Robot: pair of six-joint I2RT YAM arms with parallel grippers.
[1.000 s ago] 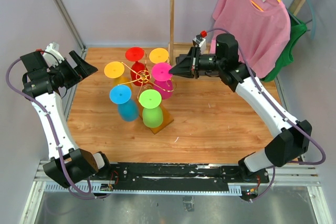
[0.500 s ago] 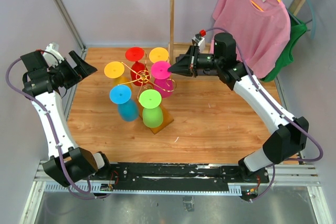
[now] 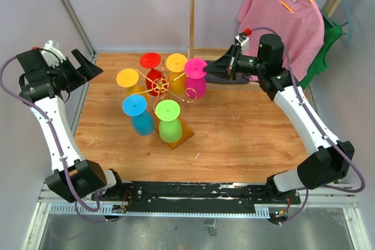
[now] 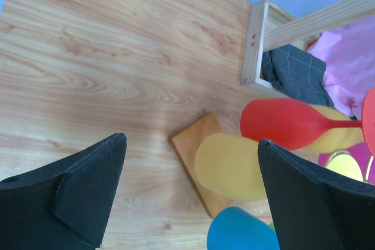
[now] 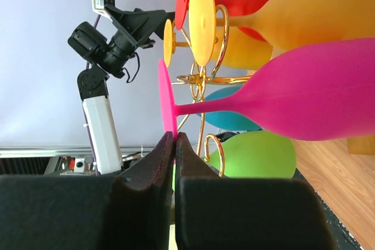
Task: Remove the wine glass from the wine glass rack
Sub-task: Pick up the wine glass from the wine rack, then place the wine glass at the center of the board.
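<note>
Standing toward the far left of the table [image 3: 246, 139]: the wine glass rack [image 3: 166, 88], gold arms fanning from one post so that glasses hang bowl-down by their feet. Hanging there: red, two yellow-orange, blue and green glasses.

Reaching in from the far right edge, the right gripper [image 3: 209, 69], jaws clamped together on the flat foot rim of the pink wine glass [image 3: 195, 80], probably because that thin disc is the only part that sticks out clear of the wire. Seemingly free of its spiral arm now, the pink glass, just beside the rack on its right.

Parked at the far left corner, the left gripper [image 3: 87, 66], jaws wide apart on nothing.

Against a second ago: pink glass drawn right and farther back, off the rack's arm; right gripper pulled back with it; left arm lifted slightly.
</note>
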